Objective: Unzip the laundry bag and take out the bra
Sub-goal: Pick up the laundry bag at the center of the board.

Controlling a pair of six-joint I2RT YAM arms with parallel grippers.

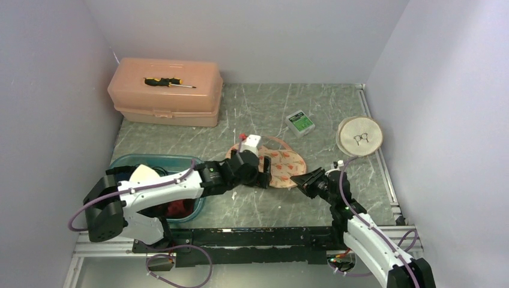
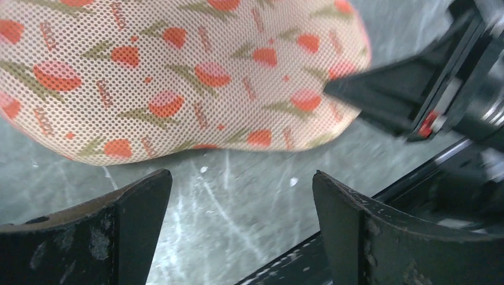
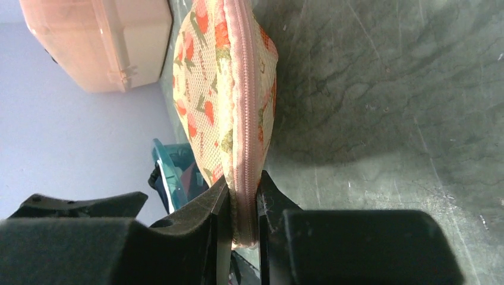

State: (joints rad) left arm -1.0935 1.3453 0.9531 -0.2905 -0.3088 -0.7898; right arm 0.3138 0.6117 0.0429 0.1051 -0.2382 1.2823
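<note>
The laundry bag [image 1: 283,165] is a flat mesh pouch with red tulip prints, lying mid-table. My right gripper [image 1: 298,179] is shut on its right edge. In the right wrist view the fingers [image 3: 243,205] pinch the bag's [image 3: 208,89] seam, right on the pink zipper [image 3: 245,89], which is closed along the length that shows. My left gripper [image 1: 264,176] hovers at the bag's left side. It stands open [image 2: 241,178] with only bare table between the fingers, and the bag [image 2: 178,77] lies just beyond the tips. The bra is partly hidden.
A teal bin [image 1: 157,162] holding clothes, some red [image 1: 177,208], sits under the left arm. A peach toolbox [image 1: 165,96] with a screwdriver [image 1: 168,82] is at the back left. A small green device [image 1: 299,122] and a round pouch [image 1: 359,135] lie behind the bag.
</note>
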